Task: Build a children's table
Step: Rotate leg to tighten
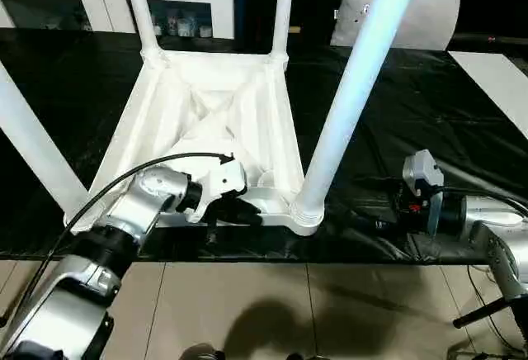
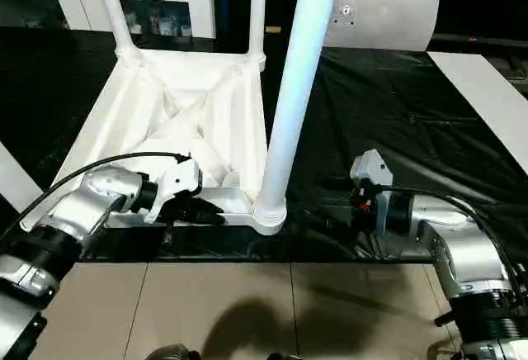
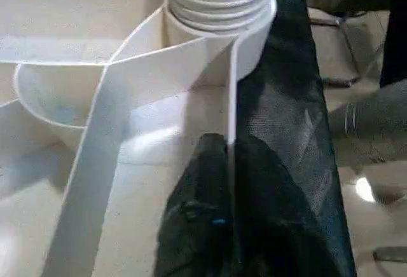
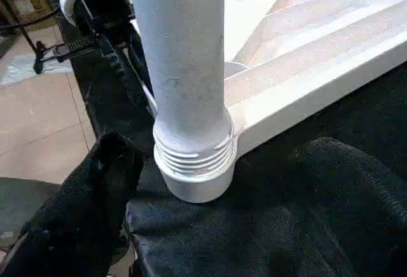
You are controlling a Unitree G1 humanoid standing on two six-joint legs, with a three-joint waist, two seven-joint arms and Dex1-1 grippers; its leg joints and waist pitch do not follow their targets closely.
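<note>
table top (image 1: pixel 206 120): upside down on black counter (image 1: pixel 396 112), centre frame
near leg (image 1: pixel 346 104): upright, lower-right corner socket
left claw (image 1: pixel 239 210): pinching near rim wall, left of leg
right claw (image 4: pixel 216 182): spread, facing leg base

Bright overhead light washes the white table (image 1: pixel 210 120), bleaching the ribs of its underside almost flat, while the black sheet (image 1: pixel 412 104) beneath swallows detail and shows only faint sheen. The nearest leg (image 1: pixel 355 87) takes a cool bluish cast. Soft shadows pool on the tan floor (image 1: pixel 272 310). In the left wrist view, the dark fingers (image 3: pixel 203 226) smear out of focus.
</note>
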